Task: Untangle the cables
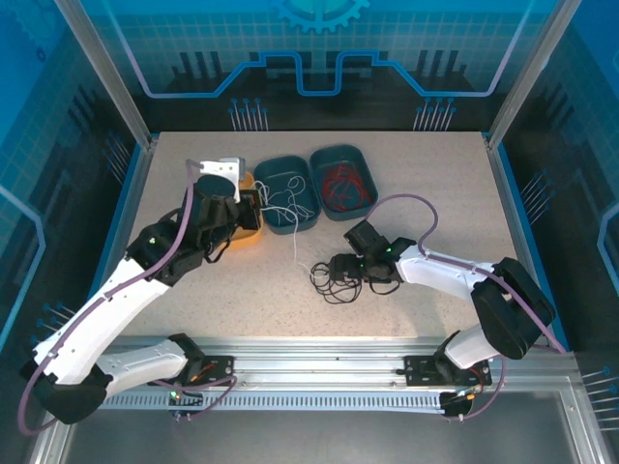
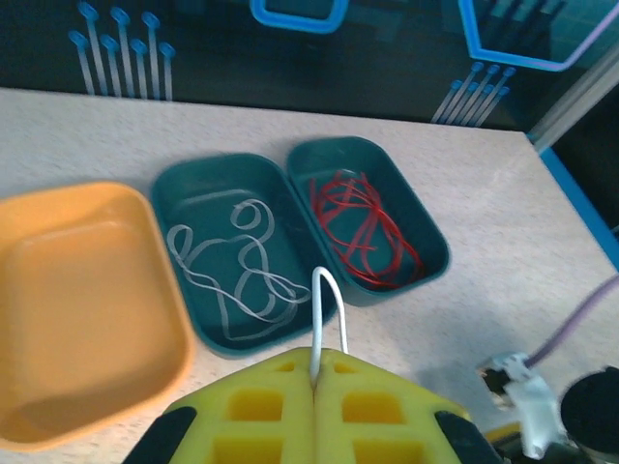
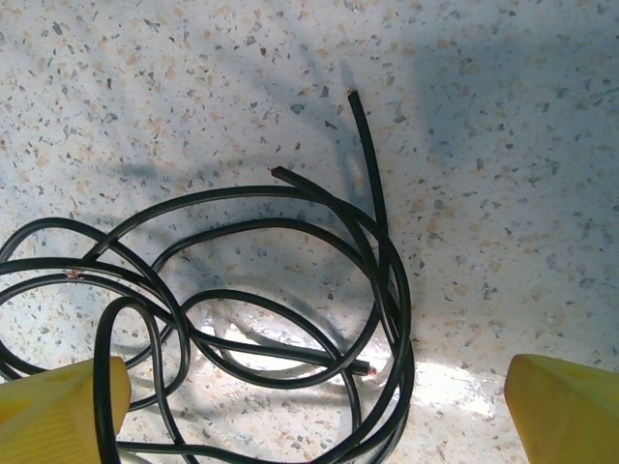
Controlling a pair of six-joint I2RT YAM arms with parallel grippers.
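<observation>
**Gently: white one in, then scoop the black one**

So the left gripper (image 2: 315, 367) has its jaws pressed together on a loop of the white cable (image 2: 237, 280). Another white cable lies in the middle blue-green tray (image 2: 184, 193), but the pinched loop is at the tray's edge, not over its middle. I think the gripper should move over the tray before it lets go, so no bit hangs out.

The right gripper (image 3: 309, 406) hangs over the black cable (image 3: 392, 290) with its jaws spread wide, one on each side of the loops. That cable lies on the table (image 1: 435, 193). To grab it well, go straight down and close where a few loops cross, not on the loose ends, which could slip out.

The red cable (image 2: 363, 232) lies in the right blue-green tray (image 2: 329, 159). The orange tray (image 2: 77, 290) looks free, so it may be the home for the black cable.
</observation>
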